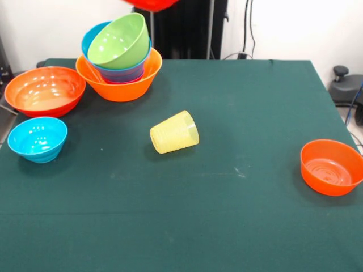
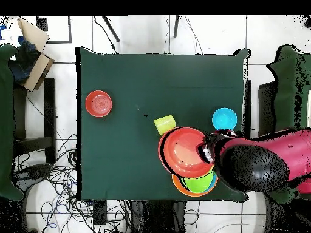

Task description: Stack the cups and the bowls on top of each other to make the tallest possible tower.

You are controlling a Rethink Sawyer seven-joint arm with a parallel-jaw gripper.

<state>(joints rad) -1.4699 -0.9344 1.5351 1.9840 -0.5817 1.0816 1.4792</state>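
The tower [image 1: 119,79] stands at the back left on a wide light-orange bowl, with purple and blue bowls nested in it and a tilted lime green bowl [image 1: 119,41] on top. A red bowl [image 2: 182,151] hangs high above the table, and my gripper [image 2: 208,151] is shut on its rim. Only that bowl's underside [image 1: 150,3] shows at the top edge of the front view. The pale-yellow cup [image 1: 174,132] lies on its side mid-table. On the table also sit a large red-orange bowl [image 1: 45,90], a cyan bowl [image 1: 38,139] and a small orange bowl [image 1: 332,167].
My red and black arm [image 2: 258,165] reaches over the table's edge and hides the large red-orange bowl from above. The green cloth [image 1: 227,215] covers the table. A cardboard box [image 2: 33,45] sits off the table's corner, and cables lie on the floor.
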